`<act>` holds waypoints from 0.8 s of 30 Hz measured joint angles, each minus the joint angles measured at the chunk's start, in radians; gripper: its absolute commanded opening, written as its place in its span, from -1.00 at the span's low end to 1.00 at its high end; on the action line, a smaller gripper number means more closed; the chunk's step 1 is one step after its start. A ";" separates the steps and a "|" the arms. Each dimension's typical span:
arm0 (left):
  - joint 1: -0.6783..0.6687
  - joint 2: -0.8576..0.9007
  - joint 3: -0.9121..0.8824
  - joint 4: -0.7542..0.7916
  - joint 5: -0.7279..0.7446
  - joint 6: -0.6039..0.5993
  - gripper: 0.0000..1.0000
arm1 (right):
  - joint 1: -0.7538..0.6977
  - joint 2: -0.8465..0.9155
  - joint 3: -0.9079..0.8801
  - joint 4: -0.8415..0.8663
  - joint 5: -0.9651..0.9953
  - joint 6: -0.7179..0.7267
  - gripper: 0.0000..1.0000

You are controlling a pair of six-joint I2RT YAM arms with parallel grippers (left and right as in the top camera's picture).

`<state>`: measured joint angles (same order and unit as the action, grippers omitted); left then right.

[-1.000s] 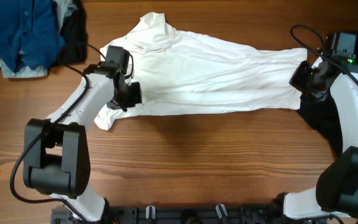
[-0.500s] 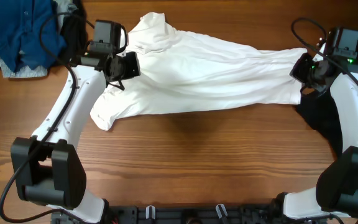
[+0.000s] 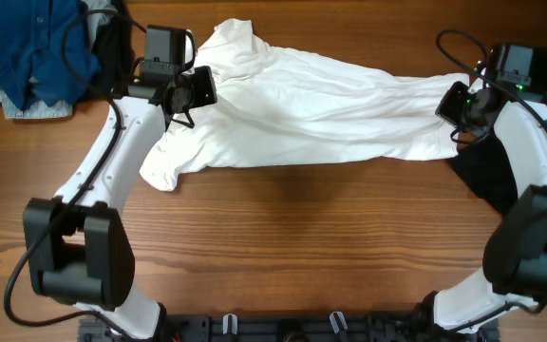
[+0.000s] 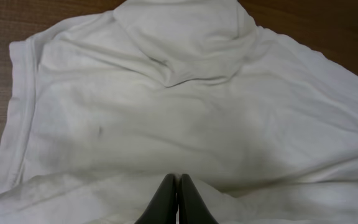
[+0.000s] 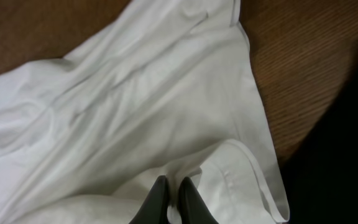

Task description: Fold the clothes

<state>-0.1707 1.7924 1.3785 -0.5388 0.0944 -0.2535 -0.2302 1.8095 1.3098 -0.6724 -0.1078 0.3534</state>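
A large white wrinkled shirt lies stretched across the wooden table between my two arms. My left gripper is at the shirt's left end, near the collar, and is shut on the fabric. In the left wrist view its fingertips press together over white cloth. My right gripper holds the shirt's right end. In the right wrist view a fold of the white shirt sits pinched between its fingers. One sleeve hangs toward the near left.
A pile of blue clothes with a light grey piece and a black piece lies at the far left corner. A black garment lies under my right arm and shows in the right wrist view as a dark mass.
My left gripper has carried its part of the shirt from the near edge toward the far side, doubling the left end over. My right gripper shifted slightly up and left with its end.
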 measured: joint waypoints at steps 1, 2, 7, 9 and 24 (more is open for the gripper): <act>0.000 0.008 0.000 0.008 0.000 0.000 -0.92 | 0.000 0.008 0.000 0.000 -0.002 0.000 -0.91; 0.000 0.018 0.000 0.017 0.000 0.000 -0.90 | 0.000 0.019 0.000 0.000 -0.004 0.000 -0.92; 0.000 0.044 0.000 0.053 -0.003 -0.003 0.41 | 0.000 0.029 0.000 0.001 -0.005 -0.001 -0.38; 0.000 0.046 0.000 0.072 -0.006 -0.005 0.78 | 0.000 0.029 0.000 0.001 -0.005 -0.013 0.08; 0.000 0.044 0.135 -0.015 0.086 0.076 1.00 | -0.001 0.027 0.290 -0.354 -0.169 -0.243 0.80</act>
<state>-0.1707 1.8366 1.5139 -0.5541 0.1802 -0.1776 -0.2310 1.8370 1.5993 -1.0264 -0.2764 0.1108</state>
